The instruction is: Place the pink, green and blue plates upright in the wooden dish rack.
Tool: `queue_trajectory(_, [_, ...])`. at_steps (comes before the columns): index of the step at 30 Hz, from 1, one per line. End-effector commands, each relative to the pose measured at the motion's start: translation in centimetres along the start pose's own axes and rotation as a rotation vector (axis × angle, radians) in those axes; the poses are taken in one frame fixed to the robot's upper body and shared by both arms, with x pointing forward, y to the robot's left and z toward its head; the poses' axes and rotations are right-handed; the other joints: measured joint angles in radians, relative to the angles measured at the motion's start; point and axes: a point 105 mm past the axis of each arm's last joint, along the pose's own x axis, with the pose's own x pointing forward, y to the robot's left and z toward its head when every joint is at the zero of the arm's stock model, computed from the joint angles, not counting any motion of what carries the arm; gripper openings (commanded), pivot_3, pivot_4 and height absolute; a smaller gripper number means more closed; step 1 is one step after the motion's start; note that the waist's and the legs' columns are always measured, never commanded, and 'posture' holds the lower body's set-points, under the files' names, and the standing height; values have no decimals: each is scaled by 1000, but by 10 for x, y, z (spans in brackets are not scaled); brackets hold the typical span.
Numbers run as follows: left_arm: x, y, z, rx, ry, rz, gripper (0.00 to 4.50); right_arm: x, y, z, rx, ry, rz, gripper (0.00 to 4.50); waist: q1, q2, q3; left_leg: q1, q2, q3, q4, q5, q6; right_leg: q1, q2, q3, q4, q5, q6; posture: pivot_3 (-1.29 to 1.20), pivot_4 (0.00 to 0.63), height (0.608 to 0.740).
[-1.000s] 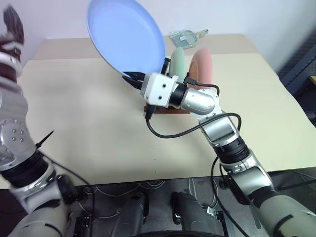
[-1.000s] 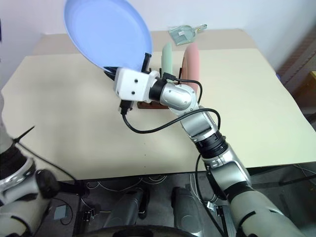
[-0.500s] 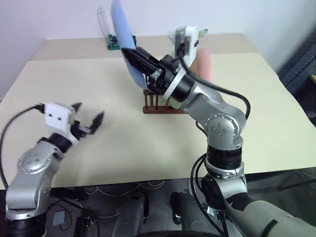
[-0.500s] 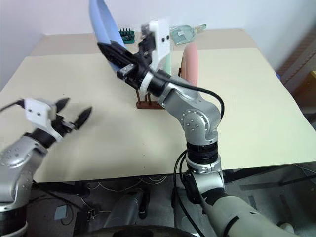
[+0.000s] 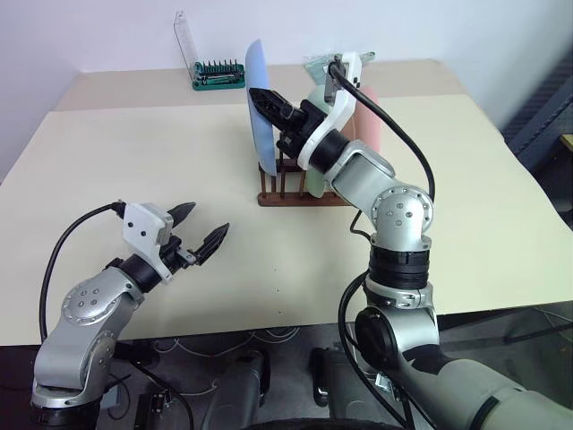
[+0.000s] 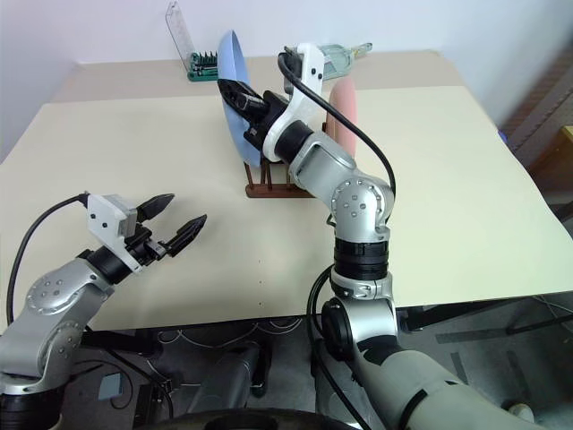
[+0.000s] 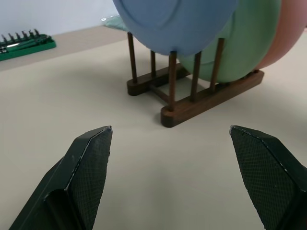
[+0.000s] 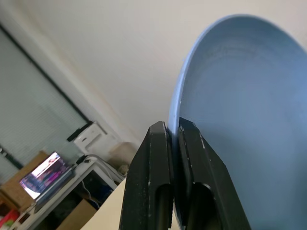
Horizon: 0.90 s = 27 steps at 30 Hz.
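A robotics lab or test room: a bare beige table [image 5: 134, 170] against a plain white wall [image 5: 89, 36], a green screwdriver-bit holder [image 5: 218, 75] (clear lid raised) at its far edge, and loose cables [image 5: 224, 345] trailing across the dark floor below.

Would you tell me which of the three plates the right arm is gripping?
The blue plate, pinched at its rim; the green plate and pink plate stand free.

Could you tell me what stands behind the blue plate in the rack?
Behind the blue plate stands the green plate, then the pink plate, both upright in the rack. The blue plate covers much of the green one.
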Motion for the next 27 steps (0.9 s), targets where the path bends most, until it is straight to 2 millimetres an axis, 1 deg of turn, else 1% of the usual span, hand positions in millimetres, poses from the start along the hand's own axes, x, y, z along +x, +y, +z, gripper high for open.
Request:
queue_trajectory(1, [-1, -10, 11, 9, -43, -45, 4026, 4, 9, 11, 13, -34, 23, 0, -1, 0, 0, 0, 0, 0, 0, 0, 0, 0, 0, 0, 0, 0, 0, 0, 150, 735])
queue_trajectory(4, [-1, -19, 12, 0, -48, -87, 4026, 6, 2, 11, 43, -36, -14, 0, -2, 0, 0, 0, 0, 0, 0, 0, 0, 0, 0, 0, 0, 0, 0, 0, 150, 735])
queue_trajectory(8, [0, -23, 11, -1, -43, -99, 4026, 8, -4, 11, 74, -35, -46, 0, -1, 0, 0, 0, 0, 0, 0, 0, 0, 0, 0, 0, 0, 0, 0, 0, 150, 735])
queue_trajectory(11, [1, -25, 12, -2, -45, -102, 4026, 8, -5, 10, 78, -30, -51, 0, -1, 0, 0, 0, 0, 0, 0, 0, 0, 0, 0, 0, 0, 0, 0, 0, 150, 735])
queue_trajectory(14, [1, -25, 12, -2, -46, -103, 4089, 8, -5, 10, 81, -28, -56, 1038, -1, 0, 0, 0, 0, 0, 0, 0, 0, 0, 0, 0, 0, 0, 0, 0, 150, 735])
queue_trajectory(15, [1, -25, 12, -2, -46, -104, 4089, 8, -6, 10, 81, -28, -58, 1472, -1, 0, 0, 0, 0, 0, 0, 0, 0, 0, 0, 0, 0, 0, 0, 0, 150, 735])
queue_trajectory(20, [1, -25, 12, -2, -46, -103, 4089, 8, -6, 10, 76, -31, -64, 4087, -1, 0, 0, 0, 0, 0, 0, 0, 0, 0, 0, 0, 0, 0, 0, 0, 150, 735])
queue_trajectory(21, [1, -25, 12, -2, -46, -104, 4089, 8, -6, 10, 72, -33, -66, 4457, -1, 0, 0, 0, 0, 0, 0, 0, 0, 0, 0, 0, 0, 0, 0, 0, 150, 735])
queue_trajectory(25, [2, -25, 12, -1, -46, -106, 4089, 7, -1, 15, 32, -45, -54, 4457, -1, 0, 0, 0, 0, 0, 0, 0, 0, 0, 0, 0, 0, 0, 0, 0, 150, 735])
queue_trajectory(27, [2, -25, 12, -1, -46, -107, 4089, 7, 4, 21, -32, -54, -37, 4457, -1, 0, 0, 0, 0, 0, 0, 0, 0, 0, 0, 0, -1, 0, 0, 0, 150, 735])
